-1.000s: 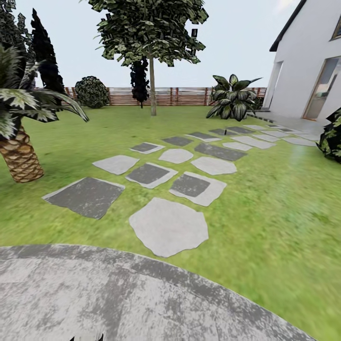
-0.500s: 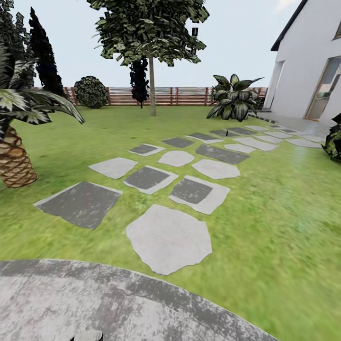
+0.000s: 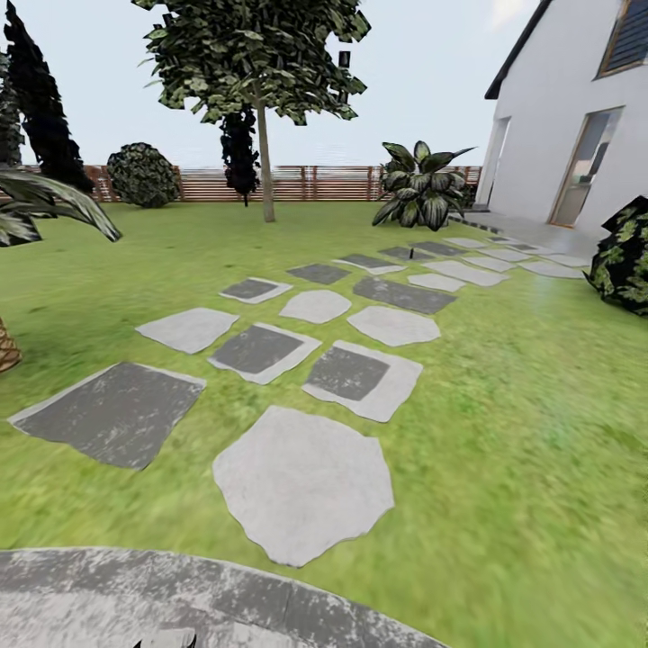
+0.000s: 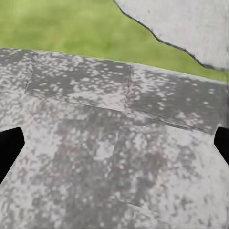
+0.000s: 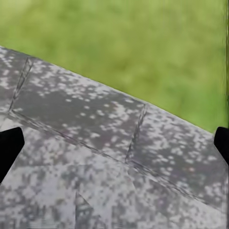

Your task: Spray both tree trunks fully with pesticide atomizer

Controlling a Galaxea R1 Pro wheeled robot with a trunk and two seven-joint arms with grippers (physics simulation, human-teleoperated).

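Robot crossing the garden, both pincers idle

Left pincer (image 4: 114, 148) and right pincer (image 5: 114, 143) hang wide and empty over grey paving (image 4: 119, 143), carried low for travel; a dark speck far ahead on the slabs (image 3: 409, 255) may be the atomizer.

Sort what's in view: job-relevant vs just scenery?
Job:
- lawn
- stepping slabs
- slat fence
- leafy tree, possibly a spray target
- dark speck on a far slab, maybe the atomizer; too small to tell

Scenery:
- palm
- house
- broad-leaf plant
- round bush
- cypress
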